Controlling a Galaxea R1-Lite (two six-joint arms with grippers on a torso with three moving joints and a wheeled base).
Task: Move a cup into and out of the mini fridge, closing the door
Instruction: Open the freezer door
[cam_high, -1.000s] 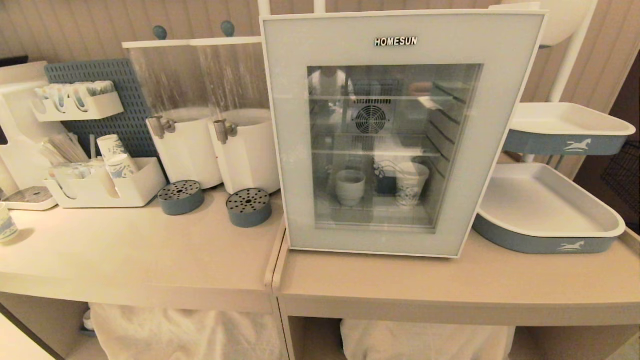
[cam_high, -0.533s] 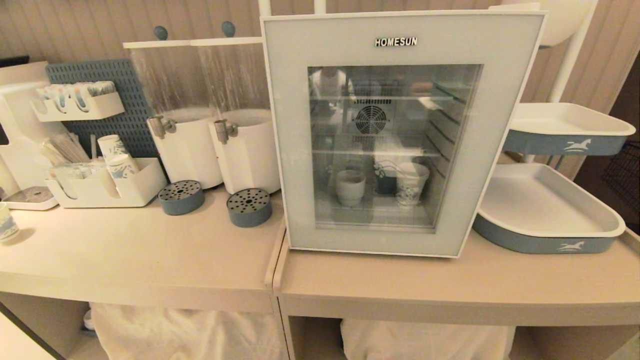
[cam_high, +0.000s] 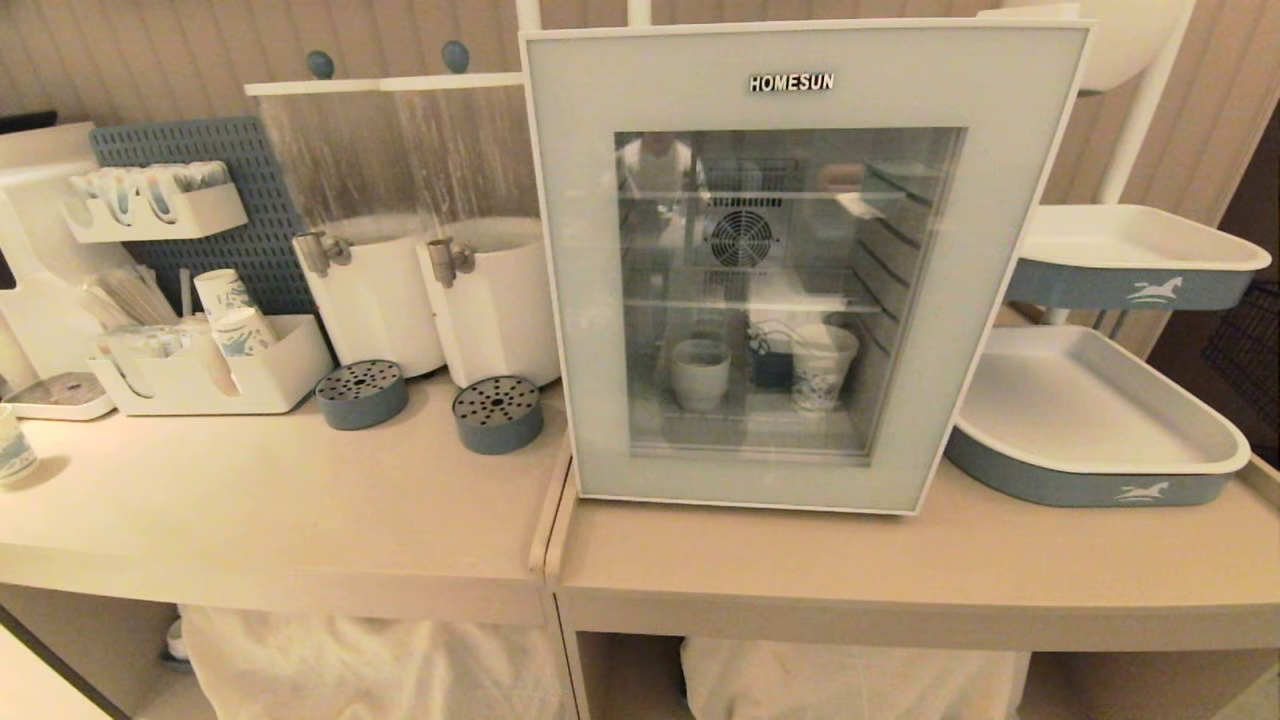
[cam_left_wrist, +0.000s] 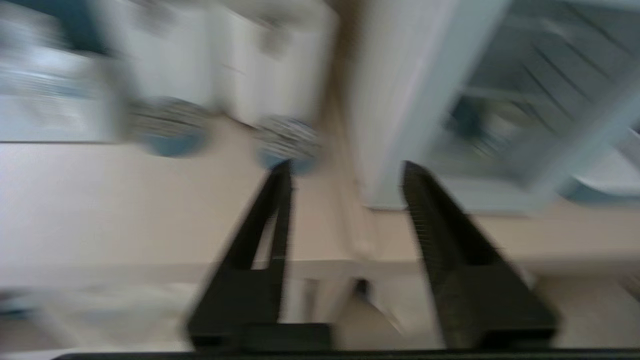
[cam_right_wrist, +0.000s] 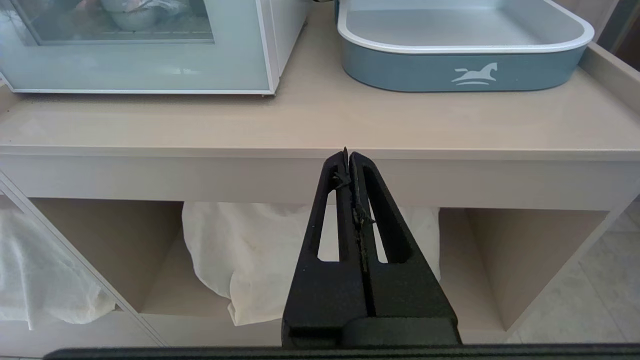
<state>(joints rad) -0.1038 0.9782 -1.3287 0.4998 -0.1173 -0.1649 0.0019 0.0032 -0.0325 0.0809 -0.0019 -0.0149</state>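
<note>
Beige slatted wall behind, and a pale worktop (cam_high: 300, 500) in two sections runs across the head view. On it sits the fridge (cam_high: 800, 265), door (cam_high: 570, 300) shut. Through the glass I count two cups on the bottom shelf: the plain white cup (cam_high: 700, 373) on the left and one printed paper cup (cam_high: 822, 368) just beside it on the right. Left of the fridge: two dispensers (cam_high: 430, 300), two round drip trays (cam_high: 497, 414), and one organiser (cam_high: 215, 375) with at least two more paper cups. Right of it: two blue trays (cam_high: 1090, 480), one above the other. Neither arm shows here.

Left wrist view is very smeared, but the left claw (cam_left_wrist: 345, 175) has its fingers clearly apart with nothing between them, aimed at the fridge's near corner, just off the door edge.

Right wrist view: right claw (cam_right_wrist: 348, 155) has fingers pressed together, holding nothing, parked low in front of the worktop edge below the fridge and tray.

My read: the step is opening the door, since the cup is inside. I'd hook a finger behind the door's free edge, not the glass, and swing it along the hinge arc rather than pulling straight, so the fridge doesn't slide. Open it wide enough to clear the paper cup when reaching in.
</note>
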